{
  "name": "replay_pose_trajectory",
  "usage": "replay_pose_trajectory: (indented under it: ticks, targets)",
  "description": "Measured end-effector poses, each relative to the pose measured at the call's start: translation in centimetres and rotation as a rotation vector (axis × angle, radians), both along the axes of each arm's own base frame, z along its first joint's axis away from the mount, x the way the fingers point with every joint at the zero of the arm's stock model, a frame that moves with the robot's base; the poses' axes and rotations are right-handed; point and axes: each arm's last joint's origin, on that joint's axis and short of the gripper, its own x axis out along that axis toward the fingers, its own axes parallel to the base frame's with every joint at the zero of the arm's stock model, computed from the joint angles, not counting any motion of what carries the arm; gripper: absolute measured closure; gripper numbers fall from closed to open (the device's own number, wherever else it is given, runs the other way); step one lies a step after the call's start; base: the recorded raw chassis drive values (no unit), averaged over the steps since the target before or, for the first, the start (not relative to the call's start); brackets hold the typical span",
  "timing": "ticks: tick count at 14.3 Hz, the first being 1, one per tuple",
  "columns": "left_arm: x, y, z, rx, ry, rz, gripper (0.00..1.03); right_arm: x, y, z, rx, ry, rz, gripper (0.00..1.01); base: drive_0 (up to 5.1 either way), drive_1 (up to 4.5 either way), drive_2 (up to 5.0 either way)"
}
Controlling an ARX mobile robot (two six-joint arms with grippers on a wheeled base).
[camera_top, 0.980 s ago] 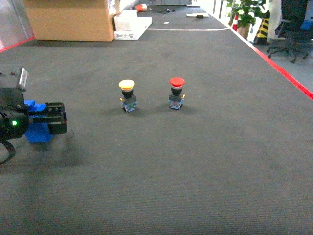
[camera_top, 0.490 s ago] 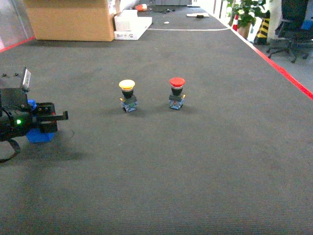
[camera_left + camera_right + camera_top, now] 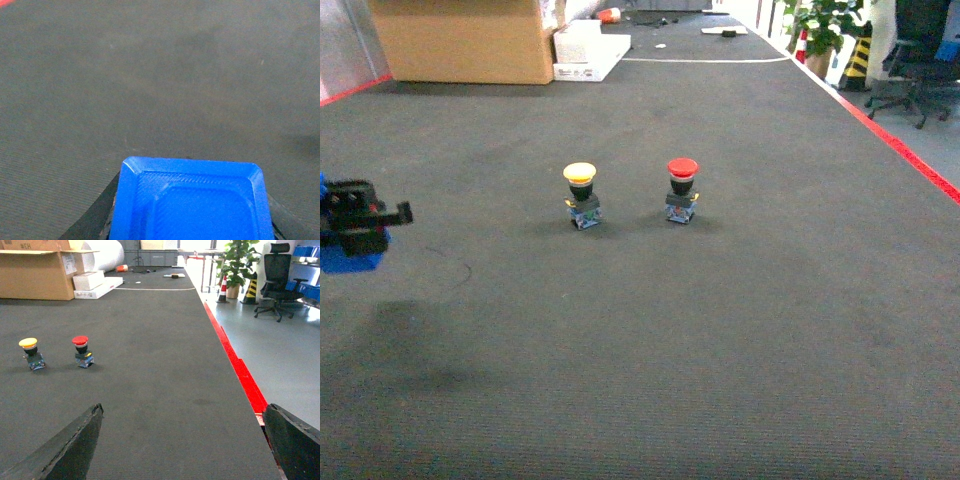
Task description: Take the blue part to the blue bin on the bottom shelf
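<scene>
Your left gripper (image 3: 360,222) is clamped on the blue part (image 3: 189,200), lifted clear of the carpet at the far left. You're on the carry step; next comes finding the shelf's bin, neither in view.

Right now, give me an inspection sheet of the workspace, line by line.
Surface: dark grey carpet-like mat with a red border line along its right side.
Job's things: blue part held in the left end effector, lifted off the mat at the far left; bin and shelf not in view.
Clutter: yellow push button and red push button standing upright, apart, mid-mat.
Grippers: left end effector shut on the blue part; right end effector open, empty.
Cables: nothing seen.
Surroundings: cardboard box, white boxes, potted plant, office chair.
</scene>
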Motion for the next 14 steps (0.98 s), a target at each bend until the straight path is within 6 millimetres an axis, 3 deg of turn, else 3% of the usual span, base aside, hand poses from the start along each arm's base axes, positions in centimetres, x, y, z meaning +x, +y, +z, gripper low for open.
replay_pose_trajectory:
  ticks: [2, 4, 6, 7, 14]
  targets:
    - [-5.5, -1.0, 4.1, 0.012, -0.091, 0.010, 0.59, 0.0, 0.0, 0.0, 0.000, 0.000, 0.000, 0.03, 0.0, 0.00, 0.0]
    - [-11.8, -2.4, 6.0, 0.005, -0.101, -0.008, 0.59, 0.0, 0.0, 0.0, 0.000, 0.000, 0.000, 0.03, 0.0, 0.00, 0.0]
    - [-23.6, -3.7, 10.9, -0.030, -0.288, 0.030, 0.59, 0.0, 0.0, 0.0, 0.000, 0.000, 0.000, 0.03, 0.0, 0.00, 0.0]
    - [-24.6, -3.2, 10.6, -0.062, -0.271, 0.017, 0.59, 0.0, 0.0, 0.0, 0.000, 0.000, 0.000, 0.03, 0.0, 0.00, 0.0]
    - [-24.6, -3.3, 10.6, -0.072, -0.276, 0.014, 0.59, 0.0, 0.0, 0.0, 0.000, 0.000, 0.000, 0.03, 0.0, -0.59, 0.6]
